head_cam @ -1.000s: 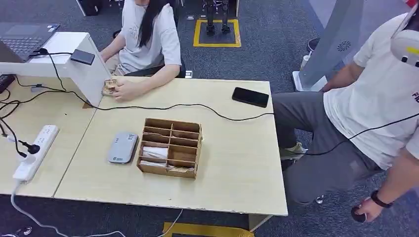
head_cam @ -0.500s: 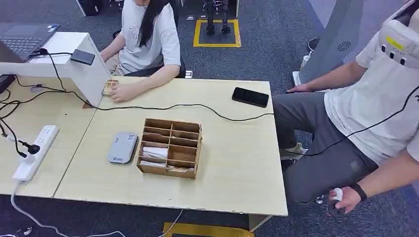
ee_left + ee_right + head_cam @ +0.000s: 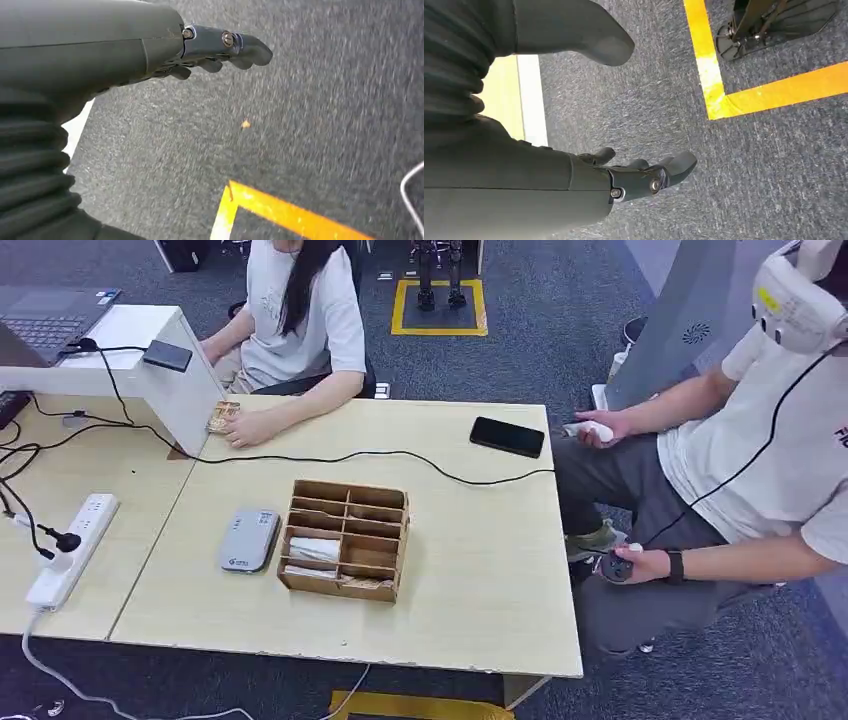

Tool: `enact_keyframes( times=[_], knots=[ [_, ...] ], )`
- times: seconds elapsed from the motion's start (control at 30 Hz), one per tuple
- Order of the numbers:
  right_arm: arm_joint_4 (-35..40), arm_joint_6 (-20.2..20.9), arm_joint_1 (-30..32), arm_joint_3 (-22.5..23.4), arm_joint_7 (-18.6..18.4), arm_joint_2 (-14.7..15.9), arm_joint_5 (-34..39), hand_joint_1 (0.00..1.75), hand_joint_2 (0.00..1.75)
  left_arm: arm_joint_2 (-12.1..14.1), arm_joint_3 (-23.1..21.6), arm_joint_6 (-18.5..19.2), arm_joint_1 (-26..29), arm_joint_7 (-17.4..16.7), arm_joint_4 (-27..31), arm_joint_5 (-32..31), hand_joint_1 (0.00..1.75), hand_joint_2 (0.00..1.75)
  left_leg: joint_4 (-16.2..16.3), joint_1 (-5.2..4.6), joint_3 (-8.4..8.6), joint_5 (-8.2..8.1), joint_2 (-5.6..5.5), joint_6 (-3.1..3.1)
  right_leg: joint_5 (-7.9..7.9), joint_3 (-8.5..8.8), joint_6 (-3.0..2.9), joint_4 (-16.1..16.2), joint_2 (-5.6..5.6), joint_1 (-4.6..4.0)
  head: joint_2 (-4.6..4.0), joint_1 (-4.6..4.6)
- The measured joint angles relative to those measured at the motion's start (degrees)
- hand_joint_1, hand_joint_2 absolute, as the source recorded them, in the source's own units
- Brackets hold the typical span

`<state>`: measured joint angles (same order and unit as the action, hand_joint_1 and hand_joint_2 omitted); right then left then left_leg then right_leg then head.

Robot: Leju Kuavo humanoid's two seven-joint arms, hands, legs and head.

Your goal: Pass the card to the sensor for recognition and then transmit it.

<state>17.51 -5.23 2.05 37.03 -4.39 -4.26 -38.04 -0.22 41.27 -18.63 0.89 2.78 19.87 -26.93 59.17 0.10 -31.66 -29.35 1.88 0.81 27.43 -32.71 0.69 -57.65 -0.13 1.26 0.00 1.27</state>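
Hanging over the carpet, the left hand [image 3: 220,50] and right hand [image 3: 639,175] hold nothing, fingers loosely apart. The cards [image 3: 313,549] lie in the box [image 3: 345,538] near the worktop's [image 3: 480,570] front edge, beside the sensor [image 3: 248,538]. A card is probably light, stiff and slick (pinch an exposed edge, not the flat face).

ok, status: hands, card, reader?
Left hand and right hand hang over carpet, holding nothing. Cards sit in wooden organizer; grey card reader beside it. Black cable crosses table behind.
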Motion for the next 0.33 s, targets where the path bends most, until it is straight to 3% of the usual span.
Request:
enact_keyframes(
  times=[0.03, 0.07, 0.33],
  knots=[
    [0.1, 0.2, 0.2, -1.0, 0.1, 0.1, 1.1, 0.0, 1.75, 0.0, -1.1, 0.5, 0.2, 0.0, 0.0, 0.8, 0.0, 0.0, 0.0, 0.0, 0.0, 0.0, 0.0, 0.0, 0.0, 0.0, 0.0, 0.0, 0.0, 0.0, 0.0, 0.0],
    [0.3, 0.5, 0.4, -2.1, 0.2, 0.2, 2.4, 0.0, 0.0, 0.0, -2.2, 1.1, 0.4, 0.0, 0.0, 1.7, 0.0, 0.0, 0.0, 0.0, 0.0, 0.0, 0.0, 0.0, 0.0, 0.0, 0.0, 0.0, 0.0, 0.0, 0.0, 0.0],
    [1.5, 1.7, 1.9, -10.8, 1.4, 1.1, 12.0, 0.0, 0.0, 0.0, -11.8, 5.7, 2.1, -0.7, 0.0, 8.5, 0.0, 0.0, 0.0, 0.0, 0.0, 0.0, 0.0, 0.0, 0.01, 0.0, 0.01, 0.0, 0.0, 0.0, 0.0, 0.0]
  ],
)
